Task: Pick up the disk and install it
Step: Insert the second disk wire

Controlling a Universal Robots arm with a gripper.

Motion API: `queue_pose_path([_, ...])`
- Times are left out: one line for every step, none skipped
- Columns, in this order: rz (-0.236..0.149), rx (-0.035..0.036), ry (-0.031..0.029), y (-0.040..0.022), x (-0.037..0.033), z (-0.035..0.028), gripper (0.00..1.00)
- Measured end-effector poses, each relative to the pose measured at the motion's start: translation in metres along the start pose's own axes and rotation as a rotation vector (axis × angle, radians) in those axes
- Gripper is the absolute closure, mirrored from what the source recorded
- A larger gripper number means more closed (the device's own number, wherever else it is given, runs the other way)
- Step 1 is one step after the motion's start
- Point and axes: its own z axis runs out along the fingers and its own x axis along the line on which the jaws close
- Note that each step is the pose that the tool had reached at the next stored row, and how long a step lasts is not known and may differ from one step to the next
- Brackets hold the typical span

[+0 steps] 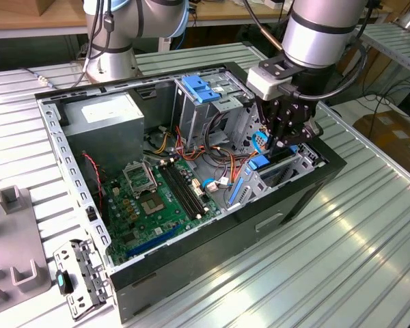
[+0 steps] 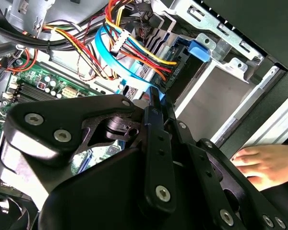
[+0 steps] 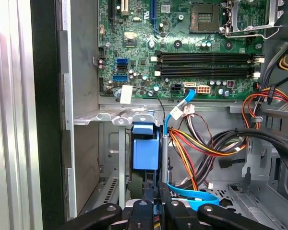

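The disk (image 3: 145,148) stands on edge in the drive cage (image 1: 290,171) at the front corner of the open computer case (image 1: 191,273). In the first wrist view it shows as a blue plastic rail. In the exterior view its blue rail end (image 1: 260,162) sticks out of the cage top. My gripper (image 1: 287,137) reaches straight down onto it. In both wrist views the black fingers (image 3: 144,211) are drawn close together with a strip of blue rail between their tips (image 2: 153,96). The disk's label and body are hidden by the cage.
Motherboard (image 1: 150,198), coloured cable bundles (image 1: 205,147) and a blue ribbon cable (image 3: 192,196) lie close by. A grey power supply (image 1: 109,119) and a blue-topped cage (image 1: 201,89) stand behind. A person's hand (image 2: 257,163) rests outside the case wall. Grey fixtures (image 1: 14,239) sit on the exterior view's left.
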Motion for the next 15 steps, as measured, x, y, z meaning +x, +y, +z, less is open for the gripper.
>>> queue_pose_path([0.000, 0.0000, -0.0019, 0.0000, 0.0003, 0.0002, 0.84])
queue_pose_path([0.000, 0.0000, -0.0024, 0.0001, 0.0006, 0.0005, 0.84])
queue_pose_path([0.000, 0.0000, -0.0030, 0.0001, 0.0009, 0.0008, 0.84])
queue_pose_path([0.000, 0.0001, -0.0036, 0.0002, 0.0015, 0.0018, 0.84])
queue_pose_path([0.000, 0.0000, -0.0037, 0.0003, 0.0018, 0.0024, 0.84])
queue_pose_path([0.000, 0.0000, -0.0038, 0.0004, 0.0022, 0.0030, 0.84])
queue_pose_path([0.000, 0.0000, -0.0039, 0.0005, 0.0027, 0.0040, 0.84])
queue_pose_path([0.000, 0.0000, -0.0040, 0.0006, 0.0031, 0.0047, 0.84])
queue_pose_path([0.000, 0.0000, -0.0039, 0.0006, 0.0035, 0.0053, 0.84])
queue_pose_path([0.000, 0.0000, -0.0038, 0.0007, 0.0040, 0.0058, 0.84])
queue_pose_path([0.000, 0.0000, -0.0039, 0.0007, 0.0041, 0.0059, 0.84])
queue_pose_path([0.001, 0.0000, -0.0041, 0.0007, 0.0041, 0.0060, 0.84])
queue_pose_path([0.000, 0.0000, -0.0042, 0.0007, 0.0041, 0.0060, 0.84])
queue_pose_path([0.000, 0.0002, -0.0043, 0.0007, 0.0042, 0.0059, 0.83])
queue_pose_path([0.001, 0.0004, -0.0052, 0.0004, 0.0043, 0.0038, 0.76])
